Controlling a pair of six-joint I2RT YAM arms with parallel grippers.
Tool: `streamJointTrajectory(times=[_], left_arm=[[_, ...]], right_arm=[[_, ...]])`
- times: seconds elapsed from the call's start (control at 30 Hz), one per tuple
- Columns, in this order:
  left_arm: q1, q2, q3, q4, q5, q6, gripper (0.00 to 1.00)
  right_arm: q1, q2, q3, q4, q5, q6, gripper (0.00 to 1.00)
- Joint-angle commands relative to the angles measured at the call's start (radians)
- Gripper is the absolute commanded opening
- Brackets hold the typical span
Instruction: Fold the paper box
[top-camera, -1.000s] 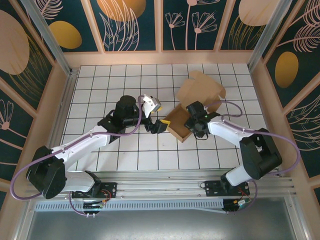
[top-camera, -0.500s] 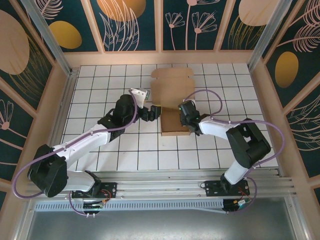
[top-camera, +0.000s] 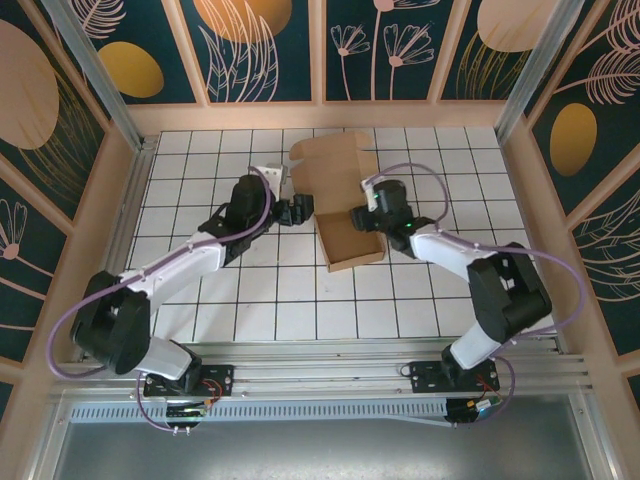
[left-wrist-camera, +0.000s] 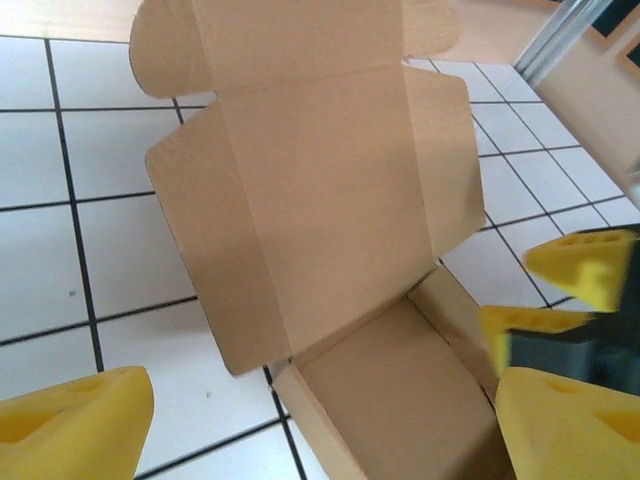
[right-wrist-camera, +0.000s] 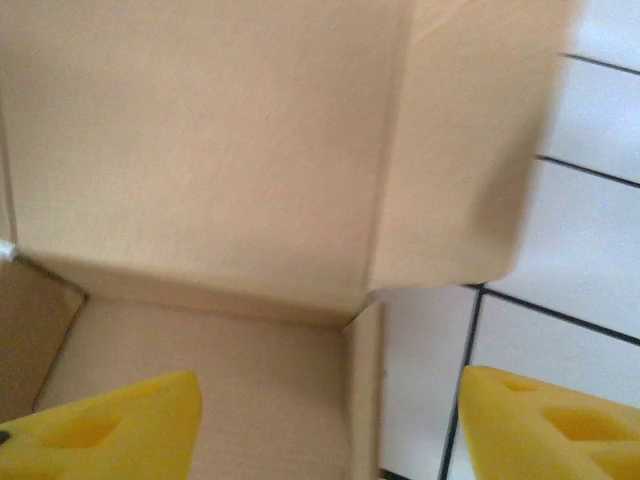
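Note:
The tan paper box (top-camera: 350, 243) lies mid-table as a shallow tray, its lid (top-camera: 335, 168) swung back and open toward the far wall. In the left wrist view the lid (left-wrist-camera: 320, 190) rises behind the tray floor (left-wrist-camera: 400, 390). My left gripper (top-camera: 301, 209) is at the box's left side, open, its yellow fingers (left-wrist-camera: 75, 430) spread either side of the tray's near corner. My right gripper (top-camera: 367, 218) is at the box's right back corner, open, and the tray's right wall (right-wrist-camera: 365, 385) stands between its fingers (right-wrist-camera: 545, 420). Neither grips the cardboard.
White tiled floor (top-camera: 250, 300) surrounds the box, with peach rails and patterned walls (top-camera: 320, 50) around it. The right gripper's yellow fingertips (left-wrist-camera: 585, 265) show close to the left gripper's right finger. Open tiles lie in front of the box.
The box has slid left and turned, so its lid now points to the back left instead of the back right. Both grippers moved back with it; the right one shifted left.

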Motion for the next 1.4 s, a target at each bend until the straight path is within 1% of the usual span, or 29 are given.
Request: streamJointTrajectory(times=[0.0, 0.07, 0.1, 0.13, 0.17, 0.23, 0.37, 0.47, 0.57, 0.67, 0.73, 0.93, 1.03, 1.07, 1.17, 1.23, 1.37], left_arm=[[0.027, 0.060, 0.082, -0.044, 0.026, -0.017, 0.88], [0.055, 0.098, 0.106, -0.056, 0.014, -0.064, 0.87], [0.069, 0.117, 0.121, -0.066, 0.013, -0.089, 0.87], [0.080, 0.139, 0.139, -0.079, 0.018, -0.104, 0.86], [0.087, 0.159, 0.158, -0.092, 0.028, -0.110, 0.86], [0.102, 0.204, 0.195, -0.110, 0.071, -0.116, 0.86], [0.124, 0.284, 0.232, -0.082, 0.191, -0.141, 0.84], [0.131, 0.332, 0.258, -0.083, 0.206, -0.146, 0.81], [0.134, 0.369, 0.280, -0.092, 0.197, -0.143, 0.75], [0.135, 0.386, 0.289, -0.086, 0.219, -0.134, 0.64], [0.134, 0.392, 0.297, -0.086, 0.238, -0.129, 0.54], [0.134, 0.416, 0.311, -0.087, 0.282, -0.120, 0.37], [0.135, 0.423, 0.317, -0.082, 0.286, -0.118, 0.25], [0.135, 0.425, 0.323, -0.080, 0.288, -0.117, 0.23], [0.135, 0.432, 0.340, -0.075, 0.303, -0.106, 0.18], [0.135, 0.435, 0.351, -0.068, 0.305, -0.096, 0.14], [0.134, 0.439, 0.358, -0.028, 0.302, -0.050, 0.06]], right_arm=[[-0.155, -0.044, 0.060, -0.021, -0.289, -0.018, 0.80], [-0.243, 0.005, 0.132, -0.051, -0.470, -0.025, 0.82], [-0.278, 0.057, 0.191, -0.079, -0.552, -0.027, 0.83], [-0.306, 0.113, 0.259, -0.118, -0.624, -0.035, 0.83], [-0.322, 0.157, 0.316, -0.149, -0.669, -0.043, 0.83], [-0.344, 0.270, 0.451, -0.236, -0.710, -0.069, 0.82], [-0.353, 0.406, 0.611, -0.312, -0.768, -0.103, 0.77], [-0.351, 0.470, 0.677, -0.355, -0.833, -0.119, 0.72], [-0.342, 0.499, 0.688, -0.370, -0.835, -0.129, 0.67], [-0.332, 0.505, 0.674, -0.369, -0.842, -0.132, 0.56], [-0.325, 0.500, 0.656, -0.360, -0.826, -0.126, 0.47], [-0.311, 0.440, 0.572, -0.275, -0.810, -0.096, 0.29], [-0.297, 0.396, 0.520, -0.222, -0.775, -0.088, 0.25], [-0.291, 0.380, 0.501, -0.203, -0.761, -0.087, 0.23], [-0.271, 0.329, 0.442, -0.131, -0.719, -0.085, 0.20], [-0.258, 0.298, 0.413, -0.093, -0.684, -0.070, 0.15], [-0.210, 0.249, 0.353, -0.007, -0.569, -0.058, 0.13]])
